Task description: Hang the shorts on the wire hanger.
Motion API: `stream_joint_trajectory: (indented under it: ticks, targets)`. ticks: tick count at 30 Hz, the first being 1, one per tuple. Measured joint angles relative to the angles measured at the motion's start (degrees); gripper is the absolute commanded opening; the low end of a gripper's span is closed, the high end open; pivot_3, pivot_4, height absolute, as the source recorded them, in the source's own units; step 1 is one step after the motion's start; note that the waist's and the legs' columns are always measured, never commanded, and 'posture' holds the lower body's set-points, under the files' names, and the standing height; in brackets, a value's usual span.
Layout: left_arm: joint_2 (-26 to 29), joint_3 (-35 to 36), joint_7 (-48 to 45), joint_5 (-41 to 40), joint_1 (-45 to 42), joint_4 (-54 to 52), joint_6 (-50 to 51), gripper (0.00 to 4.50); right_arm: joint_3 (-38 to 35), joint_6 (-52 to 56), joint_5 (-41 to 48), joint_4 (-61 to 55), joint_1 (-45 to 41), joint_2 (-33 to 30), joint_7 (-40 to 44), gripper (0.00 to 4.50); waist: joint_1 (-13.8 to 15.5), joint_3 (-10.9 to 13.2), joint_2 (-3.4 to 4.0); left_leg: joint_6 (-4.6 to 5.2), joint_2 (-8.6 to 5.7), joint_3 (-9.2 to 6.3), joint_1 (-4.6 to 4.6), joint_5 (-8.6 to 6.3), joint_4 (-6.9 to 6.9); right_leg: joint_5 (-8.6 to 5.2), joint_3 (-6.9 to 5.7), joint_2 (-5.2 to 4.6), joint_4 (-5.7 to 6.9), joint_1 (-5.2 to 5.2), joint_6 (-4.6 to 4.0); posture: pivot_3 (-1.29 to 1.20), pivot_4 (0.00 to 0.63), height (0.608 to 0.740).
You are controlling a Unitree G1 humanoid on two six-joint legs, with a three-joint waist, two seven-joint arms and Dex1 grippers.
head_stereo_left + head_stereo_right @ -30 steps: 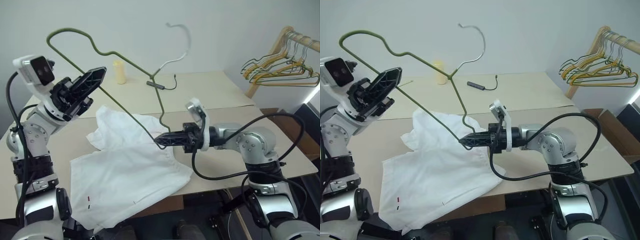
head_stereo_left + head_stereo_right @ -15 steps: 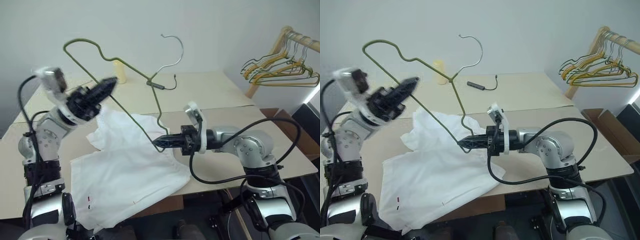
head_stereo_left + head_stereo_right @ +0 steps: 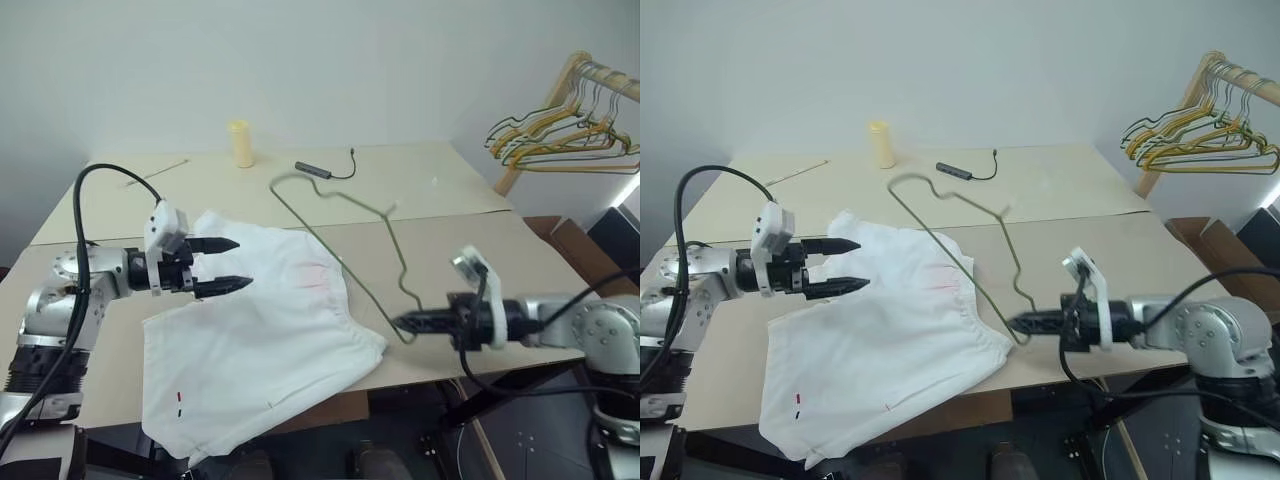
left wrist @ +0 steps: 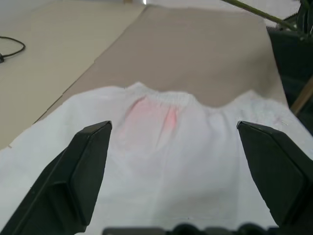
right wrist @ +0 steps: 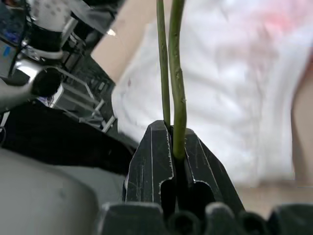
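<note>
Shorts [image 3: 255,325] lie flat at lower centre, unhung. At lower right the right gripper [image 3: 400,322] pinches the wire hanger [image 3: 340,222], now dropped from overhead. Left gripper [image 3: 238,264], jaws newly spread, has released the wire and hovers over the cloth, probably ready to grab.
</note>
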Motion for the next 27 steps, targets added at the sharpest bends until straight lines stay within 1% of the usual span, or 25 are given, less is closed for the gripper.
stream_joint_trajectory:
  ticks: [3, 5, 7, 10, 14, 17, 21, 27]
  targets:
    - [1.3, -2.2, -3.4, 2.5, 2.0, -1.4, -3.7, 4.47, 1.7, 0.3, -1.7, 4.2, 5.2, -7.2, 4.9, 0.0, 0.0, 0.0, 0.0, 0.0, -0.02, 0.03, 0.02, 0.0, 0.01, -0.08, 0.02, -0.03, -0.02, 0.03, 0.13, -0.08, 0.0, 0.74]
    - [2.6, -3.2, -5.3, 3.8, 2.8, -1.8, -5.5, 4.47, 3.6, 0.0, -4.0, 8.6, 6.5, -10.0, 7.8, 0.0, -0.3, 0.0, 0.0, 0.0, -0.01, 0.11, 0.07, 0.0, 0.01, -0.15, 0.09, -0.02, -0.01, 0.01, 0.23, -0.08, 0.0, 0.74]
    - [2.8, -3.7, -6.2, 5.1, 2.9, -2.7, -6.8, 4.47, 5.9, -0.4, -5.4, 12.6, 6.1, -11.6, 11.3, 0.0, -0.4, 0.0, 0.0, 0.01, 0.0, 0.14, 0.16, 0.0, 0.01, -0.16, 0.15, 0.0, 0.01, 0.05, 0.24, -0.08, 0.0, 0.74]
    - [3.3, -4.8, -6.6, 7.2, 3.1, -3.4, -8.5, 4.47, 9.8, 0.5, -7.1, 18.7, 1.6, -12.7, 15.1, 0.0, -0.6, 0.0, 0.03, 0.01, 0.01, 0.17, 0.3, 0.01, 0.01, -0.17, 0.22, 0.03, 0.05, 0.1, 0.2, -0.07, 0.0, 0.74]
    - [3.9, -5.7, -6.8, 9.3, 4.6, -3.6, -10.5, 4.47, 15.5, 0.1, -11.2, 25.9, -4.0, -12.9, 20.3, 0.0, -0.4, 0.0, 0.04, 0.01, 0.02, 0.17, 0.26, 0.0, 0.01, -0.15, 0.23, 0.06, 0.04, 0.07, 0.25, -0.06, 0.0, 0.74]
    - [4.0, -5.9, -6.7, 9.8, 5.1, -3.9, -10.6, 4.47, 19.8, -1.0, -15.3, 30.8, -7.6, -10.9, 22.1, 0.0, -0.1, 0.0, 0.03, 0.01, 0.01, 0.17, 0.16, 0.0, 0.01, -0.11, 0.22, 0.05, 0.03, 0.0, 0.32, -0.05, 0.0, 0.74]
    - [4.1, -5.7, -6.6, 9.9, 6.0, -5.6, -10.5, 4.47, 24.8, -4.9, -20.2, 35.0, -9.1, -8.1, 24.5, 0.0, 0.1, 0.0, 0.05, 0.01, 0.0, 0.16, 0.1, 0.0, 0.01, -0.11, 0.21, 0.04, 0.04, -0.03, 0.33, -0.04, 0.0, 0.74]
    - [5.1, -5.4, -6.6, 9.8, 7.3, -5.6, -10.5, 4.47, 26.0, -8.7, -24.1, 36.8, -9.8, -6.0, 27.4, 0.0, 0.3, 0.0, 0.06, 0.01, 0.01, 0.16, 0.14, 0.01, 0.02, -0.1, 0.2, 0.04, 0.07, -0.01, 0.36, -0.03, 0.0, 0.74]
